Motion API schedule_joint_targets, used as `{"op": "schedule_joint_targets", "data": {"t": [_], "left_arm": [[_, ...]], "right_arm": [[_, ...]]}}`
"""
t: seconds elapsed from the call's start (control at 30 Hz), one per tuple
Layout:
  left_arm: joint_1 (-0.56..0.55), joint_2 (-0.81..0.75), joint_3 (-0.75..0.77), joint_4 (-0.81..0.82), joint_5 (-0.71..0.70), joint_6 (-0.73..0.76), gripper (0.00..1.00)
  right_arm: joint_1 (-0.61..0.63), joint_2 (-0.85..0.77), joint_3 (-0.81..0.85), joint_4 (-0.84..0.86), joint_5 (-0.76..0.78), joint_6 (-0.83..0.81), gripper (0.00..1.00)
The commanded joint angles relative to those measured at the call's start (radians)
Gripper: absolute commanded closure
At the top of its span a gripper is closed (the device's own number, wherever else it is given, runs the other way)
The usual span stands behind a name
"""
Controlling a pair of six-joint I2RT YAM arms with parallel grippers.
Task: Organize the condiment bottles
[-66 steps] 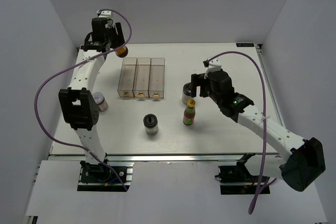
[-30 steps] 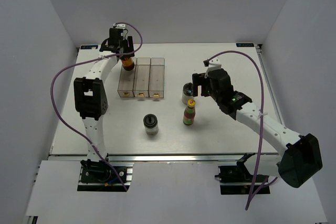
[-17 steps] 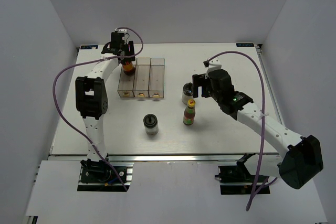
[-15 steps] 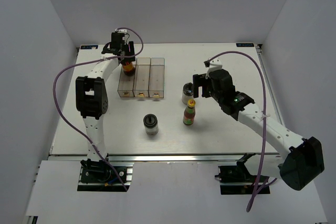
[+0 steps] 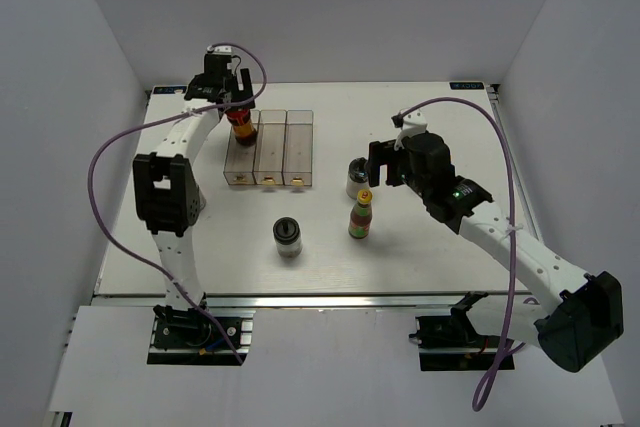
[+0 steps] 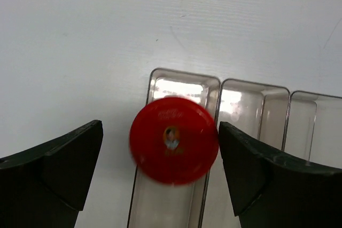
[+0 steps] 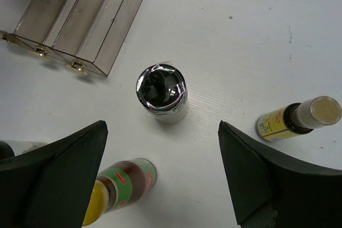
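Red-capped dark-sauce bottle (image 6: 173, 140), with a tiny unreadable emblem on its cap, sits in the left slot of the clear plastic rack (image 6: 256, 110). The left gripper (image 6: 160, 132) is spread wide around it without touching. The right gripper (image 7: 163, 129) is also spread, above a black-capped clear jar (image 7: 162, 93).

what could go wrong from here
1. The red-capped bottle stands free in the leftmost slot of the rack, its cap blurred inside the open left gripper; it may be wobbling and could tip.
2. The open right gripper hovers over the black-capped jar; descending, a finger might clip the nearby yellow-capped bottle.
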Motion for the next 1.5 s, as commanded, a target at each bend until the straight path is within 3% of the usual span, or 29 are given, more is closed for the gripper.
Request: {"op": "schedule_joint_targets", "data": {"t": [0.0, 0.13, 0.27, 0.4, 0.5, 0.67, 0.93, 1.17, 1.47], "left_arm": [[-0.005, -0.248, -0.066, -0.067, -0.093, -0.073, 0.02], [-0.006, -0.481, -0.29, -0.175, -0.277, -0.225, 0.02], [-0.006, -0.742, -0.515, -0.238, -0.375, -0.377, 0.02], [-0.006, -0.871, -0.676, -0.375, -0.444, -0.564, 0.02], [-0.003, -0.923, -0.746, -0.39, -0.449, -0.647, 0.02], [0.008, -0.904, -0.813, -0.435, -0.475, -0.721, 0.02], [0.031, -0.704, -0.809, -0.324, -0.447, -0.679, 0.02], [0.075, -0.672, -0.855, -0.196, -0.474, -0.65, 0.02], [0.116, -0.58, -0.882, -0.061, -0.394, -0.58, 0.02]], "right_arm": [[-0.004, -0.026, 0.011, 0.037, -0.032, -0.013, 0.11], [-0.004, -0.019, -0.001, 0.082, -0.035, -0.014, 0.11], [-0.004, -0.002, 0.0, 0.105, -0.036, -0.011, 0.11], [-0.007, 0.018, 0.002, 0.143, -0.052, -0.016, 0.11], [-0.006, 0.053, 0.04, 0.145, -0.071, -0.017, 0.11], [-0.007, 0.106, 0.068, 0.148, -0.11, -0.02, 0.11], [-0.009, 0.109, 0.059, 0.139, -0.131, -0.011, 0.11], [-0.009, 0.099, 0.043, 0.145, -0.13, -0.008, 0.11], [-0.009, 0.113, 0.048, 0.142, -0.133, -0.005, 0.11]]}}
